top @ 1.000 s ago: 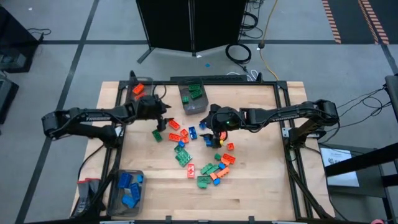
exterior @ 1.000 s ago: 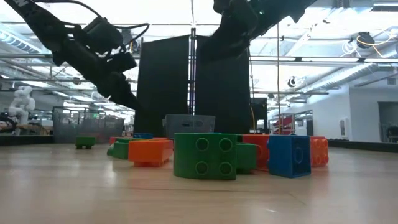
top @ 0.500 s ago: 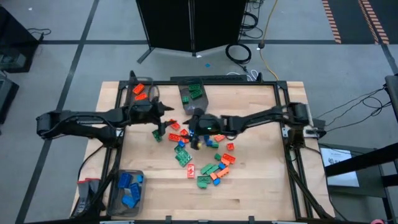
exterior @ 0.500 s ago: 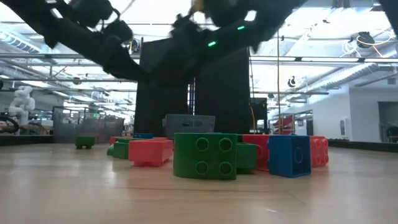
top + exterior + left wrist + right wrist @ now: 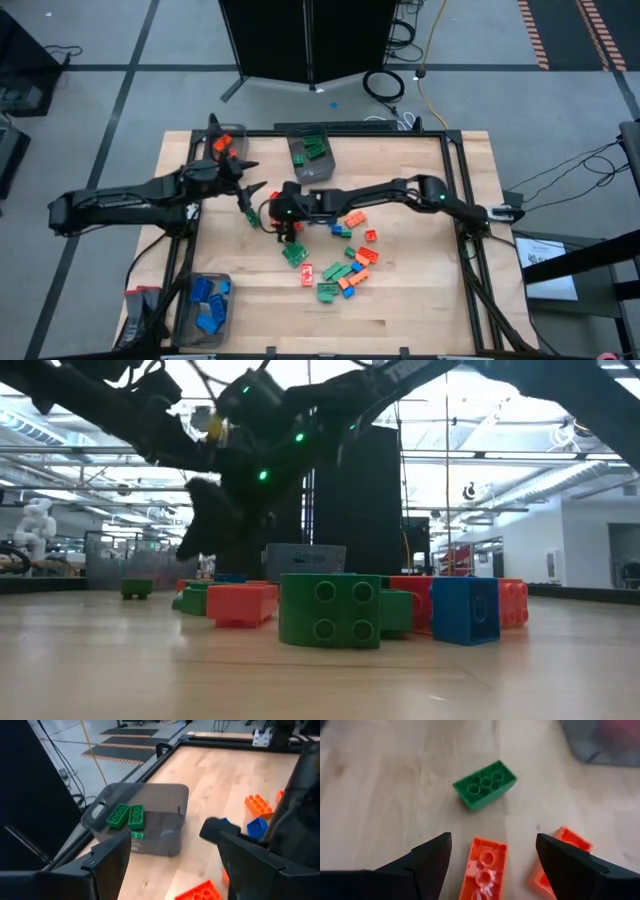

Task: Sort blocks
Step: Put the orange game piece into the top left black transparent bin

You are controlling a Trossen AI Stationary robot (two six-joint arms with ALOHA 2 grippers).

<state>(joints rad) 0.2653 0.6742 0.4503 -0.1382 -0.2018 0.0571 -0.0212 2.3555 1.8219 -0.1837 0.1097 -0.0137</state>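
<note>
Orange, green and blue blocks (image 5: 340, 262) lie scattered on the wooden table's middle. My right gripper (image 5: 274, 216) reaches across them to the heap's left end and stands open, low over the table. In the right wrist view an orange block (image 5: 484, 870) lies on the table below the gap of my right gripper (image 5: 493, 840). An upturned green block (image 5: 484, 785) lies just beyond it, and another orange block (image 5: 561, 854) beside it. My left gripper (image 5: 250, 178) hangs open and empty, just far-left of the right one. In its wrist view my left gripper (image 5: 170, 837) faces the bin of green blocks (image 5: 140, 817).
A bin with green blocks (image 5: 310, 155) stands at the far middle. A bin with orange blocks (image 5: 225, 145) is at the far left corner, and a bin with blue blocks (image 5: 205, 305) at the near left corner. The two grippers are close together.
My right gripper has swept toward the table's left edge over the blocks and come down, staying open. My left gripper has drawn back toward the left edge and risen, also open. No block has moved.
</note>
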